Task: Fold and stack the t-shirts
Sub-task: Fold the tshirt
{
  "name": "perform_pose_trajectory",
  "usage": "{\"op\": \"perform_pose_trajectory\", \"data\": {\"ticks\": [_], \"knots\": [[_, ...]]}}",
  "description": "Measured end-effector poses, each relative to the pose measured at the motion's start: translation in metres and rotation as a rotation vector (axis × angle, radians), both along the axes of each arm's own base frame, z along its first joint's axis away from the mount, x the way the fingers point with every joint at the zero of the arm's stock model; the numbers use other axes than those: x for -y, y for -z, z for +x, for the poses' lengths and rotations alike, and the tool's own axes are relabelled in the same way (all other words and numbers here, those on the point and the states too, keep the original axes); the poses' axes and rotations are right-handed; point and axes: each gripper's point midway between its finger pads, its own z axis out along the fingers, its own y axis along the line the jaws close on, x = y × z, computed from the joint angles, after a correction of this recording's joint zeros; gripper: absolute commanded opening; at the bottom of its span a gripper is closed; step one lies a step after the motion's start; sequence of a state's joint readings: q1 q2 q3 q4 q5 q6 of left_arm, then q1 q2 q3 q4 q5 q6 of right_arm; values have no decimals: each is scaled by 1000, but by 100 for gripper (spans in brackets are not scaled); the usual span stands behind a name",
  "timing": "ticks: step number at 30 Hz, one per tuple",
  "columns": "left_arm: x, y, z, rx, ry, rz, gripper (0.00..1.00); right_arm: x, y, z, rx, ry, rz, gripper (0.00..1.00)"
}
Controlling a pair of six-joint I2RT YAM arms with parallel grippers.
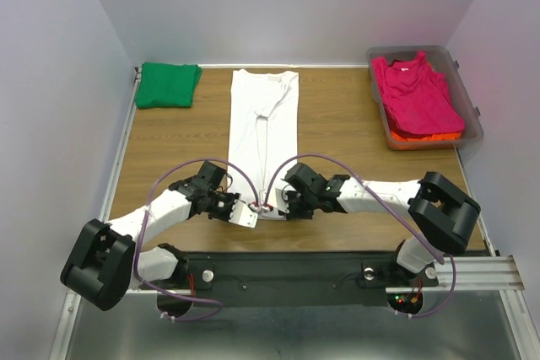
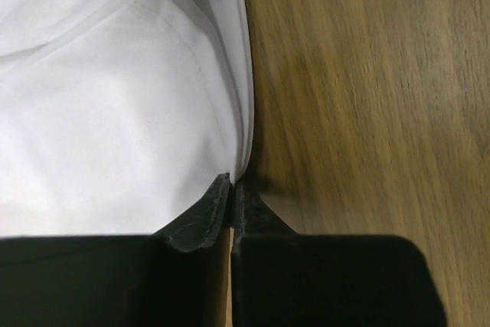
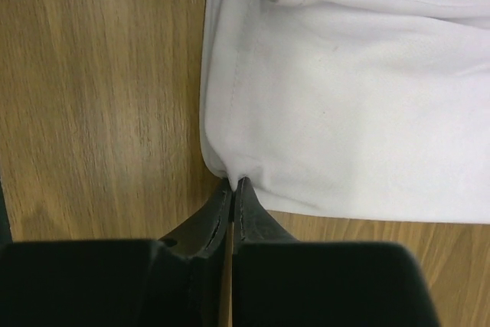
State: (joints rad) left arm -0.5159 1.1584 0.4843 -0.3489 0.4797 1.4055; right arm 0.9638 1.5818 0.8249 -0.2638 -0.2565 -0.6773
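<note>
Nearest the camera, the left gripper [image 2: 232, 183] has its two fingers pressed together, and the edge of the white t-shirt [image 1: 263, 115] is nipped between the tips. The right gripper [image 3: 233, 182] is likewise closed. It pinches the opposite near corner of the same garment, and the cloth puckers where it enters the tips.

From overhead, both grippers sit low at the near end of the white t-shirt, close to each other, with the arms reaching inward from either side. The white t-shirt lies flat on the wooden worktop [image 1: 354, 132] as a long narrow strip. It runs from the grippers to the far edge, roughly along the centre line.

A green t-shirt [image 1: 167, 84] lies folded at the far left corner of the worktop, well apart from the white one. At the far right stands a clear plastic tub [image 1: 472, 115]. Inside it a magenta-pink t-shirt [image 1: 418, 94] lies on top of an orange t-shirt [image 1: 426, 136], of which only the near edge shows.
</note>
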Motion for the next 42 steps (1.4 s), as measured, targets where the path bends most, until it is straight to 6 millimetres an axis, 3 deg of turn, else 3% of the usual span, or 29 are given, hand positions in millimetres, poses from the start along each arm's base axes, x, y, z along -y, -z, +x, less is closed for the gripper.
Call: {"op": "perform_pose_trajectory", "data": {"ticks": [2,3,7,9,10,16,22,30,33,34,36,42], "knots": [[-1,0,1,3,-2,3,7,4,-1,0,12,9,-5,19],[-1,0,1,4,-3,4,8,9,-2,0,22,17,-13,36],[-3,0,0,5,-5,12,8,24,-5,1,51,52,-39,56],[-3,0,0,5,-6,15,8,29,-9,1,66,64,-48,58],[-3,0,0,5,-7,16,8,30,-11,2,75,65,-46,64],[-3,0,0,5,-7,16,8,25,-16,7,84,58,-47,65],[-3,0,0,9,3,17,8,0,-26,-1,93,-2,-14,57],[-7,1,0,14,6,37,8,-3,-2,-21,46,-47,-63,49],[-9,1,-1,13,-2,43,8,-7,-1,-19,54,-41,-43,30],[-10,1,0,13,-5,46,8,-8,-1,-19,56,-40,-39,16],[-12,0,-1,10,-13,50,5,-10,0,-17,65,-38,-31,3],[-13,-1,-3,6,-23,49,0,-11,0,-15,98,-24,-13,1]]}}
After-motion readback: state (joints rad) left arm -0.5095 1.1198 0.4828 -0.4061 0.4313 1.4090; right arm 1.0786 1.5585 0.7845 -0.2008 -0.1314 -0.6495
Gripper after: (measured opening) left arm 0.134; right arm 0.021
